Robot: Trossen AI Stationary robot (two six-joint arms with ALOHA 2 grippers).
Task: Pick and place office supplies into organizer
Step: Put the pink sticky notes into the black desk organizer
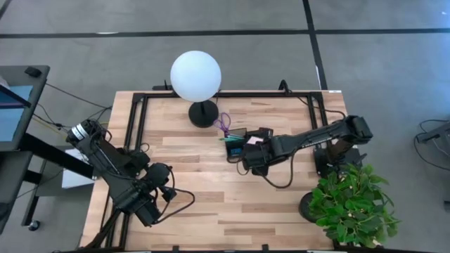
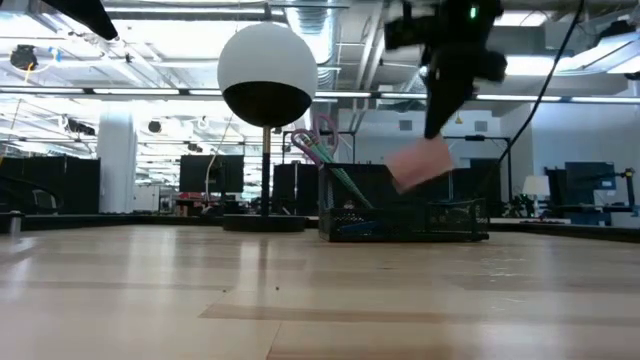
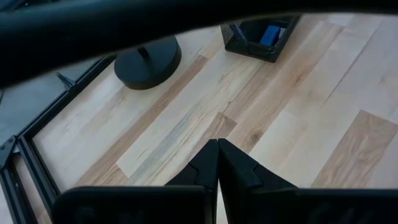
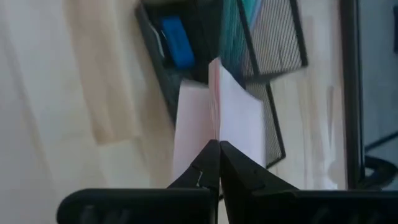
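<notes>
Pad (image 4: 227, 118) | pinched in R claw (image 4: 219, 144), above organizer (image 2: 400, 215) at table 12 o'clock | L claw (image 3: 217, 144) closed, empty, 8 o'clock.

I hold the pink sticky-note pad (image 4: 233, 115) tilted above the black organizer (image 2: 405, 215) (blue eraser (image 4: 176, 41) already inside).

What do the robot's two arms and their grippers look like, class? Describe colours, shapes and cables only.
Both arms are dark, jointed segments with black cables looping alongside. The left gripper and right gripper each end in two black, wedge-shaped fingers tapering to thin tips.
</notes>
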